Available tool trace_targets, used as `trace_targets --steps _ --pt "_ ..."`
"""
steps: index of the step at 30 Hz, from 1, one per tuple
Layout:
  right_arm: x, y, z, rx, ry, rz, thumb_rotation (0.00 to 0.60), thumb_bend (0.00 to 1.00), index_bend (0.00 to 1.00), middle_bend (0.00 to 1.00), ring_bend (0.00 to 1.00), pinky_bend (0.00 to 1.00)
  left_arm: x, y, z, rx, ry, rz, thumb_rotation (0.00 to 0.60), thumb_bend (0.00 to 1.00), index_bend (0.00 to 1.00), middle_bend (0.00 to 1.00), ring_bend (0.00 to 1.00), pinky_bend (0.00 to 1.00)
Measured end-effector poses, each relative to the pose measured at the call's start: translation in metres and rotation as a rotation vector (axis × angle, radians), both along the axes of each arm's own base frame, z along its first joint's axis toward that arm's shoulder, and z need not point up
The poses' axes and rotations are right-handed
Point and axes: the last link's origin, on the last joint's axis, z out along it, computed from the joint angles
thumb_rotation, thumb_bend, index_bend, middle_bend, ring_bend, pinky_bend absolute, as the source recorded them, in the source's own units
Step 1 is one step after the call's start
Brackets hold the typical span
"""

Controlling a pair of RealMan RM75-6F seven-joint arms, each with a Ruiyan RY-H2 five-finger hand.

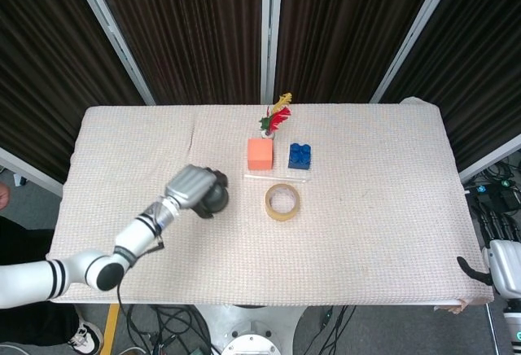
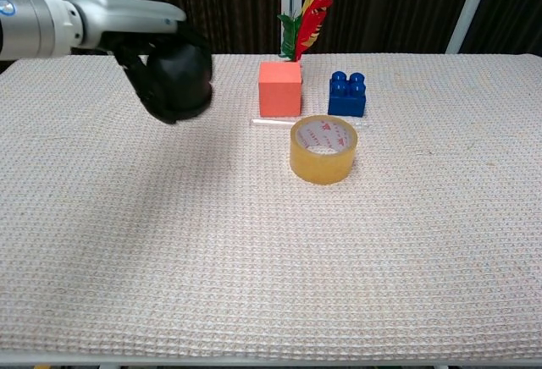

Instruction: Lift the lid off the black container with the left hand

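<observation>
The black container (image 1: 216,200) is gripped from the side by my left hand (image 1: 192,185), and I cannot make out its lid as a separate part. In the chest view the container (image 2: 188,81) hangs clear of the table with a soft shadow under it, and the left hand (image 2: 146,57) wraps its top and left side. Only a white part and a dark curved finger of my right hand (image 1: 488,265) show at the table's front right corner, with nothing near them.
An orange cube (image 2: 280,87), a blue brick (image 2: 347,94) and a roll of clear tape (image 2: 323,149) stand near the table's middle. Red and green feathers (image 2: 306,18) rise behind the cube. A thin white stick (image 2: 269,121) lies in front of it.
</observation>
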Motion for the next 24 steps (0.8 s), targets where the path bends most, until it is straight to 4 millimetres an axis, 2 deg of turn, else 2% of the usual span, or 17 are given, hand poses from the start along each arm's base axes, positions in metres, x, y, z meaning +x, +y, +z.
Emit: trace_targets --steps 3,5,7,10,14,18,21,24 --pt "-0.001 -0.001 -0.001 0.005 -0.001 -0.007 0.600 0.13 0.00 0.00 0.00 0.00 0.025 -0.029 -0.003 -0.071 -0.076 -0.048 0.600 0.16 0.47 0.53 0.35 0.44" --pt "-0.001 -0.002 -0.002 0.008 -0.002 -0.005 0.600 0.13 0.00 0.00 0.00 0.00 0.032 -0.034 -0.001 -0.070 -0.098 -0.055 0.600 0.16 0.46 0.53 0.35 0.44" --pt "0.000 -0.001 -0.002 0.008 -0.002 0.000 0.600 0.13 0.00 0.00 0.00 0.00 0.029 -0.028 0.000 -0.044 -0.096 -0.040 0.600 0.16 0.46 0.53 0.35 0.44" --pt "0.000 -0.001 0.000 -0.004 -0.001 0.002 0.600 0.13 0.00 0.00 0.00 0.00 0.007 0.002 0.008 0.054 -0.045 0.024 0.600 0.16 0.46 0.53 0.35 0.44" --pt "0.000 0.000 0.000 -0.002 -0.002 0.001 0.600 0.13 0.00 0.00 0.00 0.00 -0.037 0.057 0.034 0.257 0.073 0.105 0.600 0.16 0.46 0.53 0.35 0.44" --pt "0.000 0.000 -0.001 0.005 -0.001 0.001 0.600 0.13 0.00 0.00 0.00 0.00 -0.056 0.079 0.050 0.349 0.133 0.126 0.600 0.16 0.46 0.52 0.35 0.44" --pt "0.000 -0.001 -0.003 0.010 -0.002 -0.001 0.600 0.13 0.00 0.00 0.00 0.00 -0.049 0.071 0.044 0.315 0.122 0.102 0.600 0.16 0.46 0.52 0.35 0.44" --pt "-0.001 0.000 -0.004 0.017 0.000 -0.003 0.600 0.13 0.00 0.00 0.00 0.00 -0.025 0.041 0.025 0.200 0.060 0.034 0.600 0.16 0.46 0.52 0.35 0.44"
